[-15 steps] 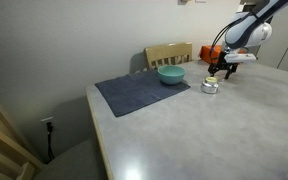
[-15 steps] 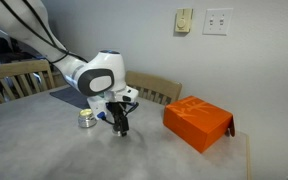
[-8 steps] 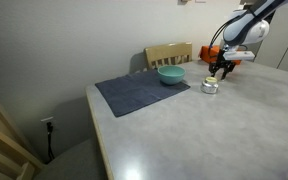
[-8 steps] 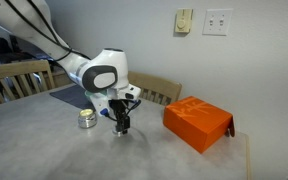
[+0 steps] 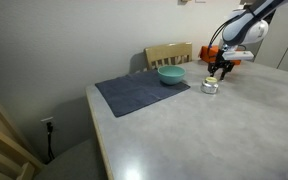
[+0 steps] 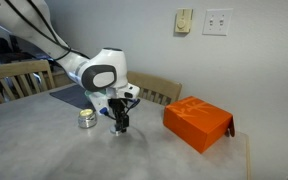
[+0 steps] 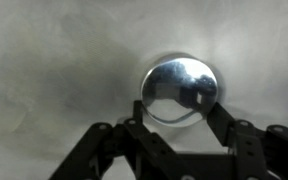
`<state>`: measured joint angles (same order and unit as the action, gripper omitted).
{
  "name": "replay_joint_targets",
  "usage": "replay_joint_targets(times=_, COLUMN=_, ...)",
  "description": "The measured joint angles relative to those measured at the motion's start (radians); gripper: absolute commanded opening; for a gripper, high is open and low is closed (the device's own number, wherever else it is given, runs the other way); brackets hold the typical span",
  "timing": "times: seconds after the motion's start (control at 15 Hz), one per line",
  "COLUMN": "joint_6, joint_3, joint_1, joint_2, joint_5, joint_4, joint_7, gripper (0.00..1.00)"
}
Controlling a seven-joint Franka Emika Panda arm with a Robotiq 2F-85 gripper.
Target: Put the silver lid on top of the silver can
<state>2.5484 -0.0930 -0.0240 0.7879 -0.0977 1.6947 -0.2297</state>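
Observation:
In the wrist view the silver lid (image 7: 181, 87), a shiny round disc, lies on the grey table between the black fingers (image 7: 144, 112) of my gripper (image 7: 181, 108), which is shut on its rim. The silver can (image 5: 210, 86) (image 6: 86, 119), a short shiny cylinder, stands on the table close beside the gripper (image 5: 220, 72) (image 6: 120, 126) in both exterior views. The gripper points straight down at the tabletop. The lid itself is hard to make out in the first exterior view but shows small and pale under the fingers in the second.
A teal bowl (image 5: 171, 75) sits on a dark mat (image 5: 134, 94). An orange box (image 6: 197, 122) lies on the table on the gripper's other side from the can. Wooden chairs (image 5: 169, 54) (image 6: 156, 90) stand at the table's far edge.
The jaws have closed from wide open onto the lid. The arm has hardly moved and the can stays where it was.

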Motion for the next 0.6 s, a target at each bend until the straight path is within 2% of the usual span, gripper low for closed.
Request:
replay_joint_targets(times=0.33, joint_6=0.0, joint_3=-0.013, joint_1=0.06, joint_2=-0.076, joint_5=0.054, joint_4=0.051, joint_7=-0.011, gripper=0.43)
replay_joint_targets(times=0.4, joint_6=-0.001, joint_3=-0.021, joint_1=0.079, joint_2=-0.101, joint_5=0.076, joint_4=0.066, joint_7=-0.02, gripper=0.81)
replay_joint_targets(times=0.47, joint_6=-0.003, joint_3=-0.027, joint_1=0.095, joint_2=-0.125, joint_5=0.095, joint_4=0.081, joint_7=-0.027, gripper=0.93)
replay_joint_targets(times=0.53, joint_6=-0.007, joint_3=-0.032, joint_1=0.109, joint_2=-0.15, joint_5=0.112, joint_4=0.095, joint_7=-0.033, gripper=0.98)
replay_joint_targets(times=0.6, joint_6=-0.017, joint_3=-0.034, joint_1=0.117, joint_2=-0.171, joint_5=0.124, joint_4=0.106, joint_7=-0.035, gripper=1.0)
